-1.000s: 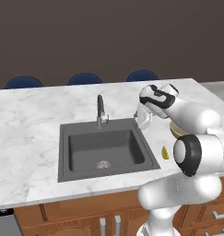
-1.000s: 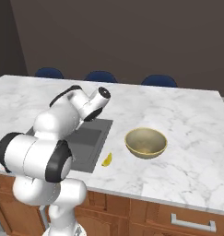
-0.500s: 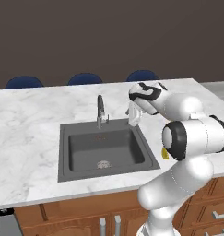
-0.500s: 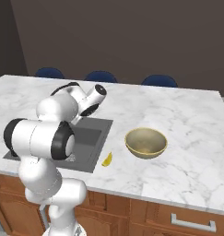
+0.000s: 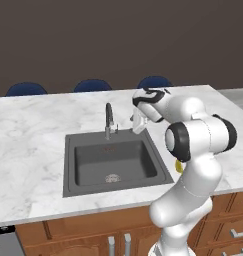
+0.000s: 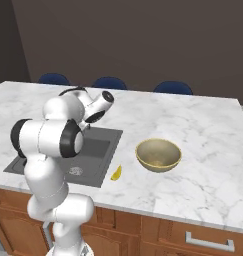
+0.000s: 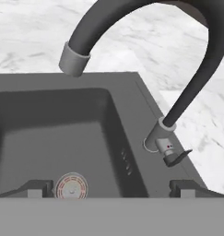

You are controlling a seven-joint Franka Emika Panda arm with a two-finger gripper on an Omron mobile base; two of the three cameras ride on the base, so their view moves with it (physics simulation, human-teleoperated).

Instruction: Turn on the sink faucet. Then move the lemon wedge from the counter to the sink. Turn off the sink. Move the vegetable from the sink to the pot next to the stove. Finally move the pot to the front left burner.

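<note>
The dark-grey gooseneck sink faucet (image 5: 109,119) stands at the back rim of the dark sink (image 5: 73,175). My gripper (image 5: 138,125) hangs open just right of the faucet, over the sink's back right corner. In the hand view the faucet (image 7: 196,78) arches overhead, its small lever (image 7: 174,156) is at the base, and my open gripper (image 7: 111,188) has nothing between its fingertips (image 7: 37,186). No water shows at the spout. The yellow lemon wedge (image 6: 116,173) lies on the white marble counter (image 6: 203,125) right of the sink (image 6: 100,150). The pot and stove are out of view.
A tan bowl (image 6: 158,155) sits on the counter right of the lemon wedge. Blue chair backs (image 5: 92,85) line the counter's far side. My own arm (image 5: 198,140) stands over the counter's front right, partly hiding the lemon wedge (image 5: 179,168). The round drain (image 7: 72,185) lies in the basin floor.
My hand has swung left along the sink's back edge, from beyond the right rim toward the faucet. The jaws have stayed open.
</note>
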